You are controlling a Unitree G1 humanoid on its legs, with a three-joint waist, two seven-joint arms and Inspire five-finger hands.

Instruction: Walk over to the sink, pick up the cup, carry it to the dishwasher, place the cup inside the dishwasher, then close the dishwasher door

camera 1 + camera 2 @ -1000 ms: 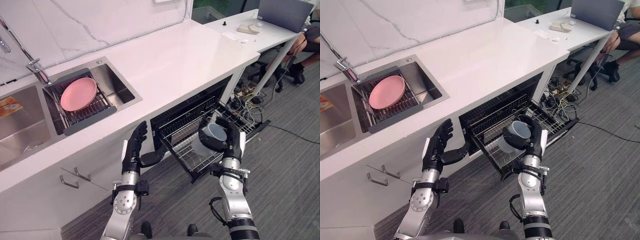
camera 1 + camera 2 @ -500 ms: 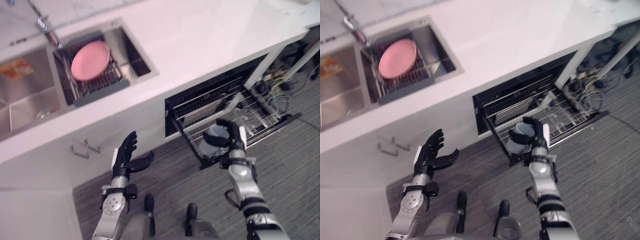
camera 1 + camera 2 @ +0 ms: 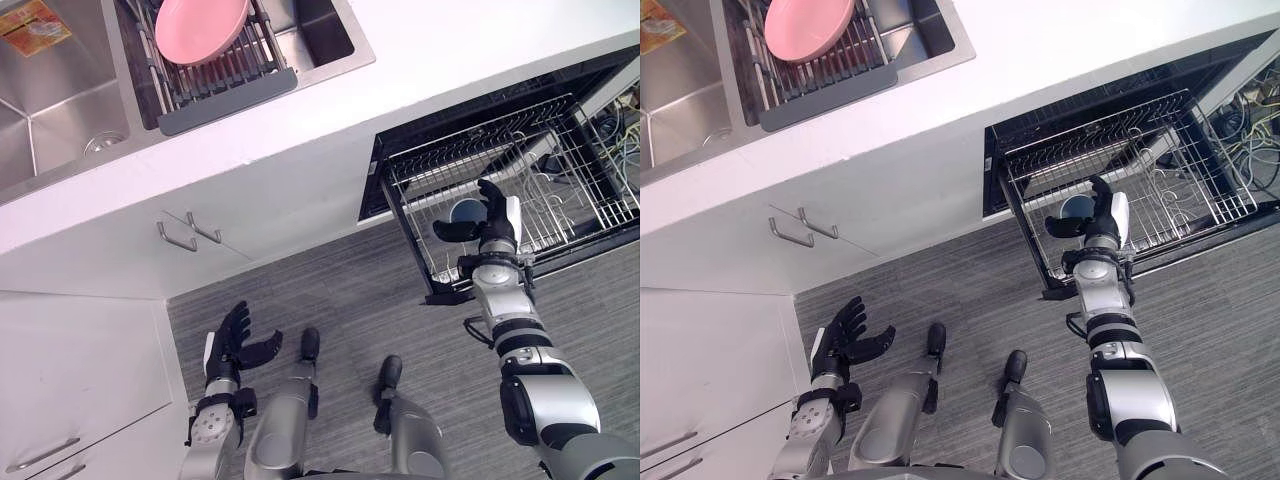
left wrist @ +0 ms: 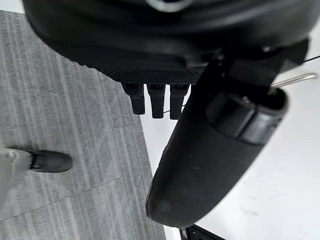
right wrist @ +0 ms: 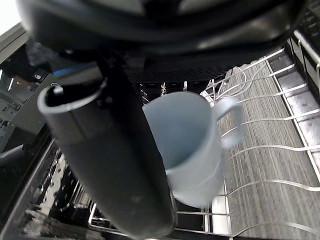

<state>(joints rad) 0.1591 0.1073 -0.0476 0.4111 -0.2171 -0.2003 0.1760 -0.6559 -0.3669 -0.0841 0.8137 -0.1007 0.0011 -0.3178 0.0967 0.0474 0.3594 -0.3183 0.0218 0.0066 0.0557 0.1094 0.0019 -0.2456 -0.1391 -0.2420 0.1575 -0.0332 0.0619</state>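
Observation:
A light blue cup with a handle lies in the pulled-out wire rack of the dishwasher, near its front left corner. My right hand is right beside it, fingers straight up and thumb stretched out under the cup's side, open and not curled round it. In the right wrist view the cup shows past the thumb, mouth toward the camera, handle blurred. My left hand hangs low over the floor by the white cabinet, open and holding nothing.
The dishwasher door stands at the outer edge of the rack. A pink plate rests on a drying rack in the sink. Cabinet handles stick out below the white counter. Cables lie beyond the rack.
The camera has tilted down toward the floor. My right hand reached over the rack and its fingers straightened, leaving the cup in the rack. The left hand has dropped lower.

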